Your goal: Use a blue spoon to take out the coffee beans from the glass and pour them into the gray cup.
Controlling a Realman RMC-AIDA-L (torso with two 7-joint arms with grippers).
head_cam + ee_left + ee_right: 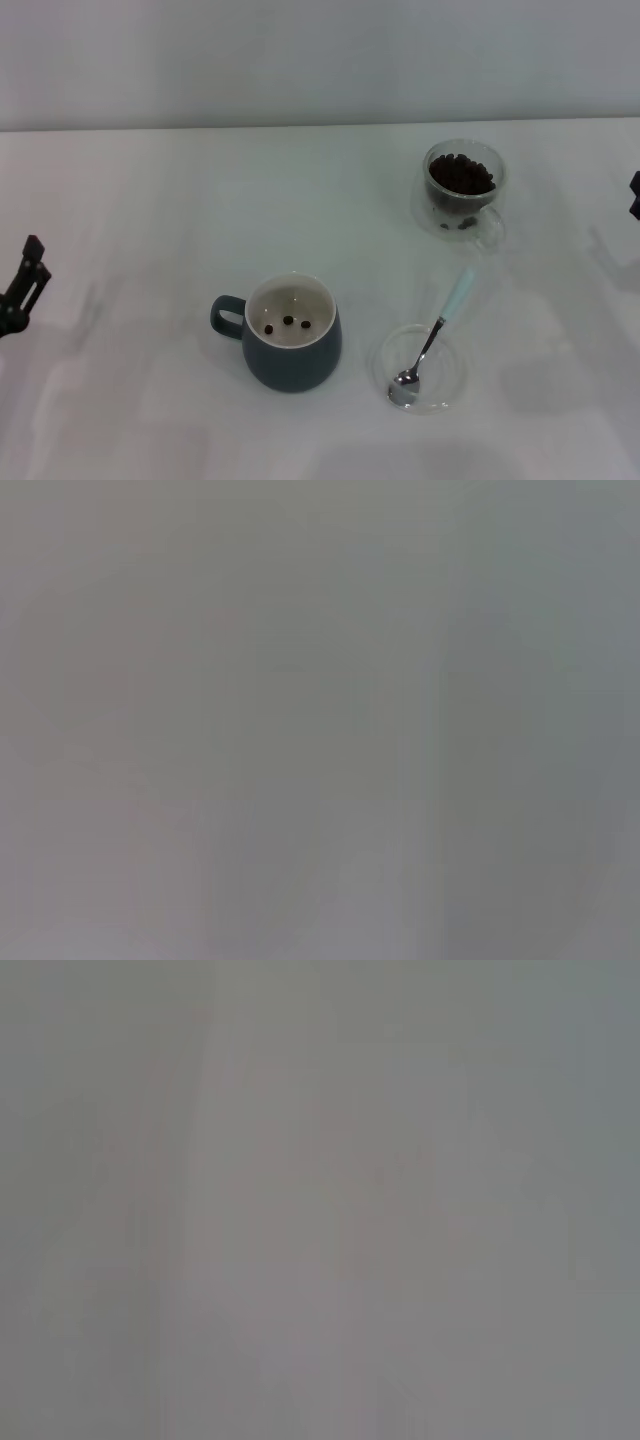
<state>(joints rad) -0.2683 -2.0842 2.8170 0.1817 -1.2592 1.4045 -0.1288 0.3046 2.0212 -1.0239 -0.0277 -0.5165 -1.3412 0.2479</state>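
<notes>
The right wrist view shows only a plain, pale grey surface point(320, 1200) that fills the picture from edge to edge. Faint, soft-edged bands of slightly lighter and darker tone run across it, one paler patch lying near the middle and a cooler tone toward one side. No object, edge, corner or part of a gripper can be made out against it, so what the surface is cannot be told.

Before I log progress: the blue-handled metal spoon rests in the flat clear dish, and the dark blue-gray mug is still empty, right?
Not quite. The head view shows three dark coffee beans already inside the dark blue-gray mug. The blue-handled metal spoon does rest in the flat clear dish.
</notes>
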